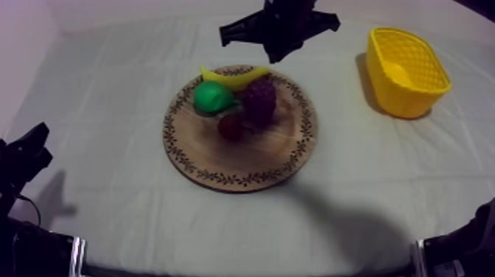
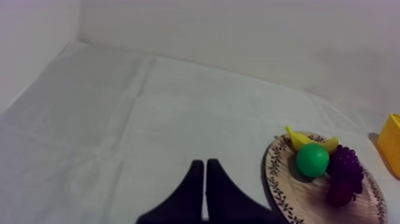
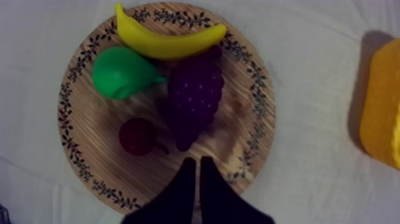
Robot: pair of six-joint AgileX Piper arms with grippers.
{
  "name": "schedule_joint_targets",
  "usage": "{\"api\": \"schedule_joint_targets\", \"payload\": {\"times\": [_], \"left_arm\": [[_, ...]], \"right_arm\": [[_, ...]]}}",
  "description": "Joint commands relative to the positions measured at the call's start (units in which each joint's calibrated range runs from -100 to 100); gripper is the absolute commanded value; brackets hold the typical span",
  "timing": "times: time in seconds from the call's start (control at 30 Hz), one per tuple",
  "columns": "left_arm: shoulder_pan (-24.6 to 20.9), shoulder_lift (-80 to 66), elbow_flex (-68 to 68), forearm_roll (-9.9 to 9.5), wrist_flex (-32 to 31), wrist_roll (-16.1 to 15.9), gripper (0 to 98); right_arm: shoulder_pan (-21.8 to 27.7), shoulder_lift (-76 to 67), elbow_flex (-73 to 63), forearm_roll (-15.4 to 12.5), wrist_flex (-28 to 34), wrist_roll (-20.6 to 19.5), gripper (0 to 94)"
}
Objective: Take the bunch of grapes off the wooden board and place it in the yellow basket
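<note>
Right gripper (image 3: 198,161), fingers pressed together, hovers over the board (image 3: 238,143) — likely lining up on the grapes (image 3: 195,98); basket (image 1: 412,99) far right. Left gripper (image 2: 205,162), likewise closed, parked clear — near left.

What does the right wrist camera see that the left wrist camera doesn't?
The right wrist view adds the right gripper, fingers together, near the rim of the wooden board, and a clear look at the small red fruit. The left wrist view adds the left gripper, fingers together, over bare cloth beside the board. Both share the board, the banana, the pear, the bunch of grapes and an edge of the yellow basket.
</note>
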Motion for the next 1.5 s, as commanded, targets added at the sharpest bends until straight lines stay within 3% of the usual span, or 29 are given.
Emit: {"api": "schedule_joint_targets", "payload": {"times": [0.0, 0.13, 0.3, 0.57, 0.83, 1.47], "left_arm": [[0.0, 0.0, 0.0, -0.02, 0.0, 0.0, 0.1], [0.0, 0.0, 0.0, -0.02, 0.0, 0.0, 0.1], [0.0, 0.0, 0.0, -0.02, 0.0, 0.0, 0.1], [0.0, 0.0, 0.0, -0.02, 0.0, 0.0, 0.1], [0.0, 0.0, 0.0, -0.02, 0.0, 0.0, 0.1], [0.0, 0.0, 0.0, -0.02, 0.0, 0.0, 0.1]], "right_arm": [[0.1, 1.2, -0.4, -0.2, 0.7, 0.0, 0.2], [0.4, 3.5, -2.2, -1.0, 1.5, 0.1, 2.7], [0.9, 5.3, -4.3, -2.5, 2.5, -0.3, 12.9], [1.3, 6.1, -4.7, -5.2, 2.7, -0.1, 42.4], [2.1, 7.7, -5.8, -6.3, 2.7, -0.6, 62.4], [4.0, 17.0, -5.8, -7.6, -5.5, -0.3, 66.1]]}}
